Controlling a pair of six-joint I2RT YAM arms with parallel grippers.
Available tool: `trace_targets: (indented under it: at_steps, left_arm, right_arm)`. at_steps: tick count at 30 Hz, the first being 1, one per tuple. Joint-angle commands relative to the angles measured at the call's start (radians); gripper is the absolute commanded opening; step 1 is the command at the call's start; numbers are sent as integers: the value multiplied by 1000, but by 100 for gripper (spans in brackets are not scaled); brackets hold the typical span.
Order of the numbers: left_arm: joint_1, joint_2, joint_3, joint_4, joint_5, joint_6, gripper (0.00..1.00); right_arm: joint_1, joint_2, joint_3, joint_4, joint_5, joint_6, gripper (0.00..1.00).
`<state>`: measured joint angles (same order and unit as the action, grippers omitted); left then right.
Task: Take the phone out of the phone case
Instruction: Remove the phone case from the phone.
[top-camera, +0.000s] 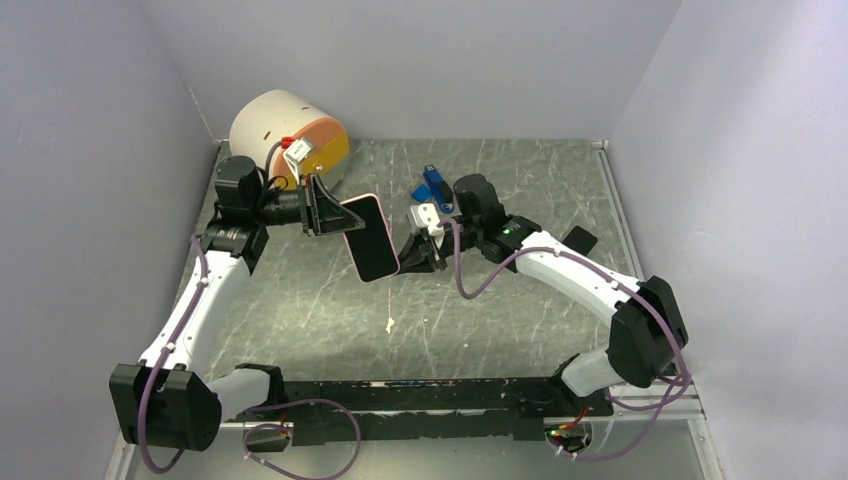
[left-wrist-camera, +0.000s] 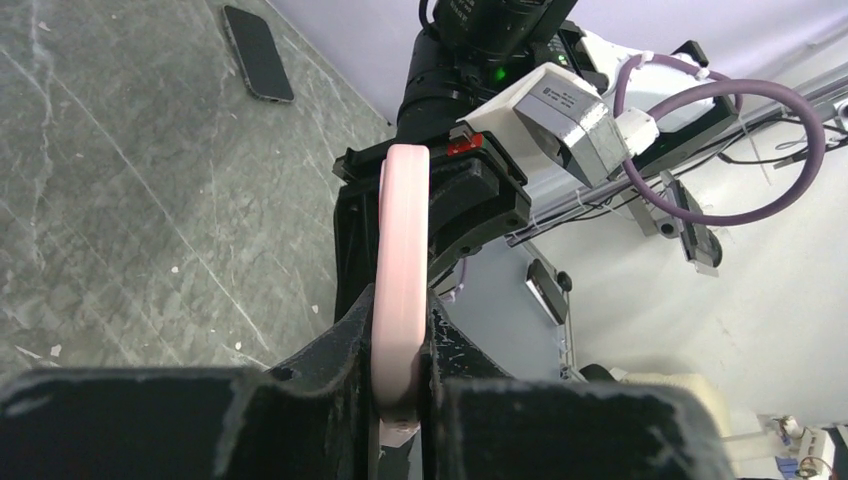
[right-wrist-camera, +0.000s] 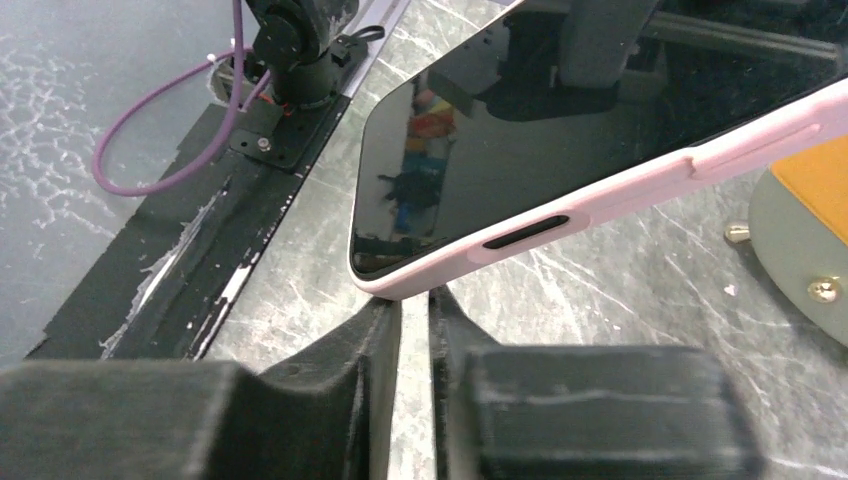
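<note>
The phone (top-camera: 370, 238), dark-screened in a pink case, hangs tilted above the table's middle. My left gripper (top-camera: 335, 215) is shut on its upper end. The left wrist view shows the case (left-wrist-camera: 402, 260) edge-on, clamped between my left gripper's (left-wrist-camera: 400, 345) fingers. My right gripper (top-camera: 405, 257) sits just right of the phone's lower end. In the right wrist view my right gripper (right-wrist-camera: 415, 300) is nearly closed with a thin gap, empty. Its tips touch the rounded lower corner of the pink case (right-wrist-camera: 600, 195), under the screen (right-wrist-camera: 520, 130).
A cream and orange round container (top-camera: 285, 135) lies on its side at the back left. A blue object (top-camera: 433, 185) lies behind the right gripper. A second, bare dark phone (top-camera: 580, 239) lies flat at the right, also in the left wrist view (left-wrist-camera: 258, 52).
</note>
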<state>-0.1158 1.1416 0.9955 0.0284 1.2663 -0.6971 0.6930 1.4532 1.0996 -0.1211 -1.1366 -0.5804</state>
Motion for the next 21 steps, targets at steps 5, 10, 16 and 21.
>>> trace_targets:
  at_steps: [5, 10, 16, 21]
  left_arm:
    - [-10, -39, 88, -144, -23, 176, 3]
    - [-10, -65, 69, -105, -24, 169, 3]
    - [-10, -82, 54, -80, -19, 152, 2]
    - [-12, -86, 39, -44, -12, 117, 3]
  right_arm:
    - [4, -42, 8, 47, -30, -6, 36]
    - [4, -70, -24, 118, -46, 82, 41]
    - [4, -53, -5, 167, -69, 148, 38]
    - [4, -41, 11, 170, -66, 162, 31]
